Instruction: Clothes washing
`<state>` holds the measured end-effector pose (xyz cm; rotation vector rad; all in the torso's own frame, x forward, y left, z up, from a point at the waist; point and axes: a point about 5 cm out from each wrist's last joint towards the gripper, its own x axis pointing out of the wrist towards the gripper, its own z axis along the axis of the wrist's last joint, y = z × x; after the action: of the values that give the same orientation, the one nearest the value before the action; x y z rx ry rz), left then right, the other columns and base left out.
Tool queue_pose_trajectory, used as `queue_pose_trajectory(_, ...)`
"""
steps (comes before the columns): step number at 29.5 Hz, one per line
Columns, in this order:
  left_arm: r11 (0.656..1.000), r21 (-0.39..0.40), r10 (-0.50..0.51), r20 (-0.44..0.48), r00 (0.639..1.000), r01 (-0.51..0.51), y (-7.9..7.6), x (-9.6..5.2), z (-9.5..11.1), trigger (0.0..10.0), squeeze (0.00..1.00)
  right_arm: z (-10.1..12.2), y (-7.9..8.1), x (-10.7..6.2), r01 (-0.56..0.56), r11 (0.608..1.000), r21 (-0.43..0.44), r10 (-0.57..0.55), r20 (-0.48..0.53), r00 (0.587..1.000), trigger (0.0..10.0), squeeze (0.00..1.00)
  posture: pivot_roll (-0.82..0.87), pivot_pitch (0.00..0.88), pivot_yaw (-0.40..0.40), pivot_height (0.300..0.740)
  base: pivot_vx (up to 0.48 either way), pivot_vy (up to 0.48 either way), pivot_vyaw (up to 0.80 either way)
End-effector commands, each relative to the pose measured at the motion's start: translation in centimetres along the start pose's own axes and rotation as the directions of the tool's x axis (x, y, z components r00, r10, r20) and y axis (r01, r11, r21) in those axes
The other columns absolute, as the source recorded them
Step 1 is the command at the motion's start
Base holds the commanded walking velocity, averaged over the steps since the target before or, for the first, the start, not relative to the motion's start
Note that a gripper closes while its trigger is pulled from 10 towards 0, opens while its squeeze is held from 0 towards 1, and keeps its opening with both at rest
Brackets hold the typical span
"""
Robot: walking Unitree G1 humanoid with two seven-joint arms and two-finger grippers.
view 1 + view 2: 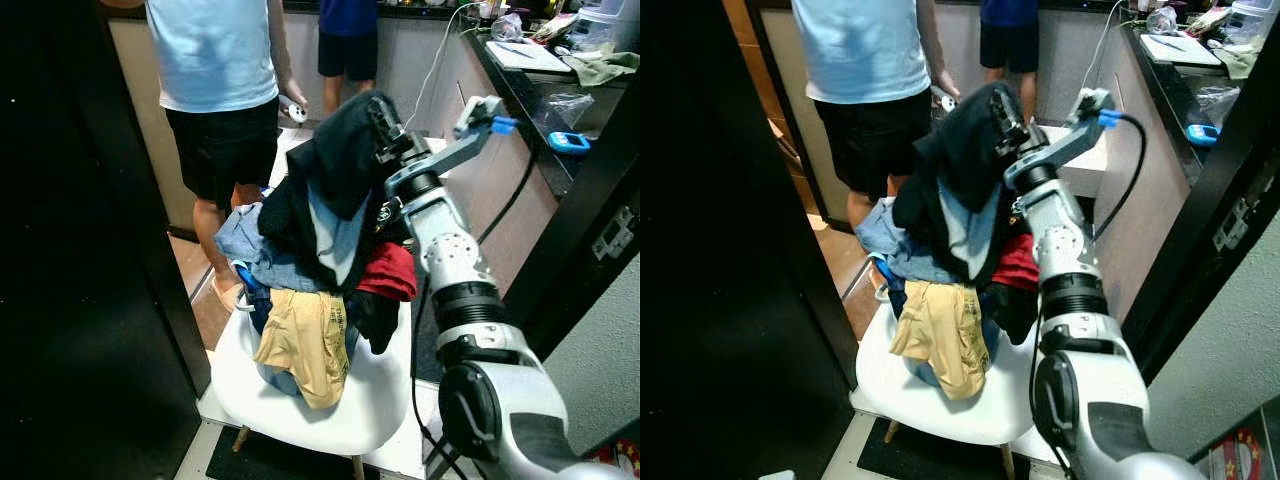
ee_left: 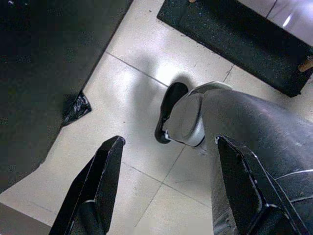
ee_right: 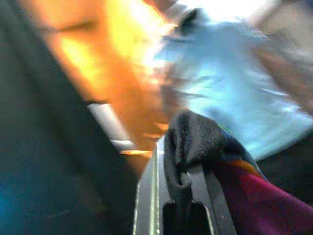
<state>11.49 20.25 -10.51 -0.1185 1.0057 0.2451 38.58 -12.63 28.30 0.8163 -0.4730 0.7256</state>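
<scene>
One garment: dark navy soft cloth garment [image 1: 335, 165], lifted above the heap of mixed clothes [image 1: 300, 290] on the white plastic chair [image 1: 300, 400].
Handling: light and floppy I'd guess; grab a bunched fold.
Axis: hangs roughly vertical, draping down.
Right gripper [image 1: 378, 118]: pinched onto the garment's top.
Left gripper [image 2: 166, 191]: fingers wide apart, over pale tiled floor [image 2: 137, 88].
</scene>
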Motion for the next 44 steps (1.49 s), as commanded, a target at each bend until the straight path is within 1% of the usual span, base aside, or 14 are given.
queue_pose_trajectory(1, 1.0, 0.005, -0.012, -0.026, 1.0, 0.012, -0.1, -0.1, -0.5, 10.0, 0.0, 0.4, 1.0, 0.4, -0.089, 0.996, 0.018, 0.089, 0.013, 0.996, 0.0, 0.0, 0.16, 0.0, -0.043, 0.74, 0.0, 0.0, 0.0)
queue_pose_trajectory(2, 1.0, 0.005, -0.015, -0.027, 1.0, 0.015, -0.2, -0.1, -0.5, 10.0, 0.0, 0.6, 1.9, 0.1, -0.191, 0.981, 0.038, 0.191, 0.019, 0.981, 0.0, 0.0, 0.17, 0.0, -0.043, 0.74, 0.0, 0.0, 0.0)
queue_pose_trajectory(4, 1.0, 0.005, -0.015, -0.027, 1.0, 0.015, -0.2, -0.1, -0.5, 10.0, 0.0, 0.6, 1.9, 0.1, -0.191, 0.981, 0.038, 0.191, 0.019, 0.981, 0.0, 0.0, 0.17, 0.0, -0.043, 0.74, 0.0, 0.0, 0.0)
queue_pose_trajectory(6, 1.0, 0.004, -0.023, -0.033, 0.999, 0.023, -0.2, -0.1, -0.5, 10.0, 0.0, 0.6, 5.0, -2.0, -0.522, 0.845, 0.111, 0.525, 0.005, 0.851, 0.0, 0.0, 0.16, 0.0, -0.038, 0.74, 0.0, 0.0, 0.0)
queue_pose_trajectory(7, 1.0, 0.004, -0.023, -0.033, 0.999, 0.023, -0.2, -0.1, -0.5, 10.0, 0.0, 0.6, 5.0, -2.0, -0.522, 0.845, 0.111, 0.525, 0.005, 0.851, 0.0, 0.0, 0.16, 0.0, -0.038, 0.74, 0.0, 0.0, 0.0)
queue_pose_trajectory(8, 1.0, 0.002, -0.026, -0.037, 0.999, 0.026, -0.2, -0.1, -0.6, 10.0, 0.0, 0.2, 6.2, -3.5, -0.644, 0.748, 0.164, 0.655, -0.02, 0.756, 0.0, 0.0, 0.16, 0.0, -0.038, 0.74, 0.0, 0.0, 0.0)
queue_pose_trajectory(9, 1.0, 0.002, -0.026, -0.037, 0.999, 0.026, -0.2, -0.1, -0.6, 10.0, 0.0, 0.2, 6.2, -3.5, -0.644, 0.748, 0.164, 0.655, -0.02, 0.756, 0.0, 0.0, 0.16, 0.0, -0.038, 0.74, 0.0, 0.0, 0.0)
queue_pose_trajectory(10, 1.0, 0.001, -0.028, -0.04, 0.999, 0.028, -0.2, -0.1, -0.6, 10.0, 0.0, -0.2, 7.1, -4.5, -0.71, 0.671, 0.214, 0.732, -0.039, 0.68, 0.0, 0.0, 0.16, 0.0, -0.036, 0.74, 0.0, 0.0, 0.0)
queue_pose_trajectory(11, 1.0, 0.001, -0.028, -0.04, 0.999, 0.028, -0.2, -0.1, -0.6, 10.0, 0.0, -0.2, 7.1, -4.5, -0.71, 0.671, 0.214, 0.732, -0.039, 0.68, 0.0, 0.0, 0.16, 0.0, -0.036, 0.74, 0.0, 0.0, 0.0)
queue_pose_trajectory(12, 1.0, 0.001, -0.029, -0.042, 0.999, 0.03, -0.2, -0.1, -0.6, 10.0, 0.0, -0.6, 7.6, -5.3, -0.74, 0.621, 0.259, 0.775, -0.056, 0.63, 0.0, 0.0, 0.16, 0.0, -0.036, 0.74, 0.0, 0.0, 0.0)
queue_pose_trajectory(20, 0.999, 0.001, -0.032, -0.046, 0.998, 0.032, -0.3, -0.1, -0.7, 10.0, 0.0, -1.2, 7.5, -5.5, -0.729, 0.626, 0.278, 0.772, -0.086, 0.63, 0.0, 0.0, 0.16, 0.0, -0.035, 0.74, 0.0, 0.0, 0.0)
queue_pose_trajectory(25, 0.999, -0.001, -0.035, -0.061, 0.998, 0.035, -0.5, -0.2, -1.0, 10.0, 0.0, -1.2, 6.1, -5.5, -0.673, 0.688, 0.273, 0.72, -0.14, 0.68, 0.0, 0.0, 0.16, 0.0, -0.041, 0.74, 0.0, 0.0, -0.16)
queue_pose_trajectory(29, 0.999, 0.003, -0.037, -0.066, 0.997, 0.037, -0.5, -0.2, -1.1, 10.0, 0.0, -1.4, 5.8, -5.9, -0.658, 0.701, 0.276, 0.708, -0.156, 0.689, 0.0, 0.0, 0.16, 0.0, -0.041, 0.74, 0.0, 0.0, -0.8)
queue_pose_trajectory(44, 0.999, 0.031, -0.042, -0.069, 0.997, 0.044, -0.5, -0.2, -1.1, 10.0, 0.0, -1.0, 5.6, -7.2, -0.67, 0.677, 0.306, 0.729, -0.151, 0.668, 0.0, 0.0, 0.15, 0.0, -0.038, 0.74, 0.0, 0.0, -0.8)
